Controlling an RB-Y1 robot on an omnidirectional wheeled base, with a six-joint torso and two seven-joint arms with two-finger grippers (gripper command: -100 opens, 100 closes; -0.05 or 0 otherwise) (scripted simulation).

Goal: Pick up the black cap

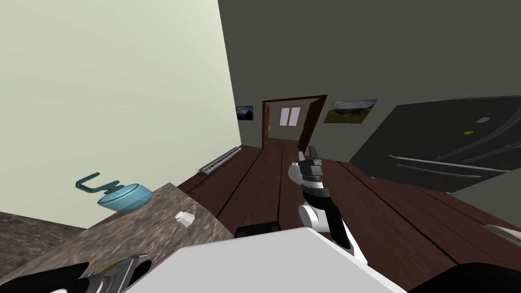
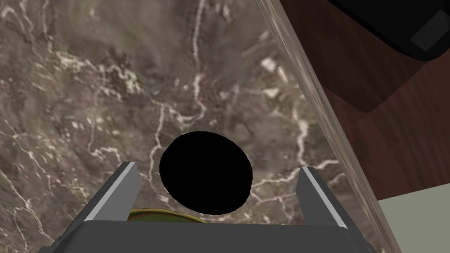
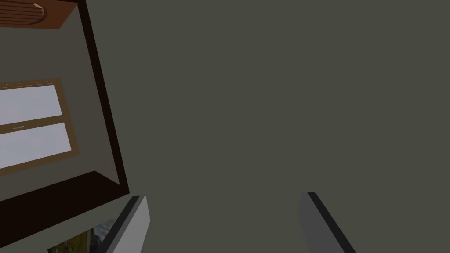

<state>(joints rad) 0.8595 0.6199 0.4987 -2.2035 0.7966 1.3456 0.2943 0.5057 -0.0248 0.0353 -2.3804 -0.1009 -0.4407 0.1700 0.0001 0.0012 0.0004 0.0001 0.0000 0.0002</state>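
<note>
The black cap [image 2: 205, 172] is a flat round black disc lying on a brown marbled counter [image 2: 88, 88]. My left gripper [image 2: 217, 167] hangs right over it, open, with one finger [image 2: 121, 184] on each side of the cap and a gap to each. In the head view the left arm [image 1: 114, 274] reaches over the counter [image 1: 152, 234] at the bottom left. My right gripper [image 1: 311, 152] is held out in front over the floor, away from the counter, and its fingers [image 3: 132, 219] stand open with nothing between them.
On the counter stand a blue bowl [image 1: 124, 197] and a small white object [image 1: 184, 218]. An olive-rimmed thing [image 2: 167, 215] peeks out by the left gripper's body. The counter's edge [image 2: 316, 110] runs close beside the cap, with dark wooden floor [image 2: 395, 131] beyond. A dark fridge [image 1: 447, 147] stands to the right.
</note>
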